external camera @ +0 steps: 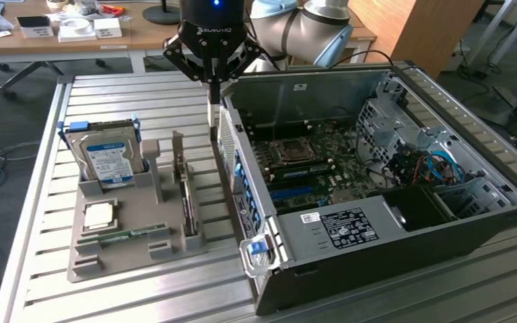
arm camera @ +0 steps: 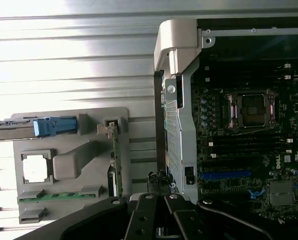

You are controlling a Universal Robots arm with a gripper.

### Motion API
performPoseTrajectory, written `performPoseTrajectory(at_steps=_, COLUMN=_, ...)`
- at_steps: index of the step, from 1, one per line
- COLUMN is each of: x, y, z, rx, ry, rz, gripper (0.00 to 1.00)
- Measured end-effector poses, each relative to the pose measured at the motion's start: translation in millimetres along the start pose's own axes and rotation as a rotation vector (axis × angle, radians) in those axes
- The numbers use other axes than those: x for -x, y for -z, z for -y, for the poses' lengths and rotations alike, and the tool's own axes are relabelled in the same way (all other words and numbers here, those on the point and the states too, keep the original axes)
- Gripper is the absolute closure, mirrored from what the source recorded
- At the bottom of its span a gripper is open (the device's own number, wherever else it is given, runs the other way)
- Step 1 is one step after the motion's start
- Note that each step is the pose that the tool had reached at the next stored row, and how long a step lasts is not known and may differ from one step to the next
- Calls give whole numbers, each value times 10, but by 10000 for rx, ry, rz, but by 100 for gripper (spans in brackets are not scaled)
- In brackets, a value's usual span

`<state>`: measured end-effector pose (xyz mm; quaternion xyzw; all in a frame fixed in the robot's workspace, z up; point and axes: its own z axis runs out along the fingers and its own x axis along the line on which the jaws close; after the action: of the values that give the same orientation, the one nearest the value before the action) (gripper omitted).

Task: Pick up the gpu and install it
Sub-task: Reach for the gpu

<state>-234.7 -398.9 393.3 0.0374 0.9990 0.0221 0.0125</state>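
Note:
The gpu (external camera: pixel 186 202) stands on its edge in a slot of the grey holder tray (external camera: pixel 164 252), its metal bracket at the far end. From the wrist it appears edge-on as a thin green strip, the gpu (arm camera: pixel 116 162). My gripper (external camera: pixel 212 121) hangs shut above the slatted table, in the gap between the tray and the open computer case (external camera: pixel 330 269). It is beyond the gpu's bracket end and apart from it, with nothing between its fingers. The gripper (arm camera: pixel 159 200) is dark at the wrist picture's edge.
The tray also holds a silver hard drive (external camera: pixel 106 158) with a blue-white label, a square processor (external camera: pixel 99 214) and a green memory stick (external camera: pixel 124 235). Inside the case lies the motherboard (external camera: pixel 308 168) with a blue slot (arm camera: pixel 224 175). A cluttered desk (external camera: pixel 70 33) stands behind.

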Motion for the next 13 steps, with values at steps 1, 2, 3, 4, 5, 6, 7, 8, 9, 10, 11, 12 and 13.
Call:
performPoseTrajectory(at_steps=1, x=-2, y=0, z=0, rx=0, ry=0, rz=0, gripper=89)
performPoseTrajectory(at_steps=2, x=-6, y=0, z=0, rx=0, ry=-2, rz=0, gripper=89)
performPoseTrajectory(at_steps=3, x=-12, y=0, z=1, rx=0, ry=-2, rz=0, gripper=89)
performPoseTrajectory(at_steps=4, x=-18, y=1, z=1, rx=-1, ry=-1, rz=-2, gripper=89)
performPoseTrajectory(at_steps=5, x=-28, y=1, z=2, rx=0, ry=0, rz=0, gripper=89)
performPoseTrajectory(at_steps=6, x=-37, y=1, z=3, rx=0, ry=-1, rz=0, gripper=89)
performPoseTrajectory(at_steps=7, x=-47, y=1, z=4, rx=0, ry=0, rz=-1, gripper=89)
performPoseTrajectory(at_steps=8, x=-56, y=2, z=4, rx=0, ry=1, rz=0, gripper=89)
performPoseTrajectory(at_steps=9, x=-66, y=2, z=5, rx=0, ry=1, rz=0, gripper=89)
performPoseTrajectory(at_steps=10, x=-76, y=2, z=6, rx=0, ry=1, rz=0, gripper=89)
performPoseTrajectory(at_steps=11, x=-88, y=2, z=6, rx=0, ry=1, rz=0, gripper=89)
performPoseTrajectory(at_steps=12, x=-97, y=2, z=7, rx=1, ry=0, rz=0, gripper=89)
performPoseTrajectory(at_steps=13, x=-106, y=3, z=8, rx=0, ry=0, rz=0, gripper=89)
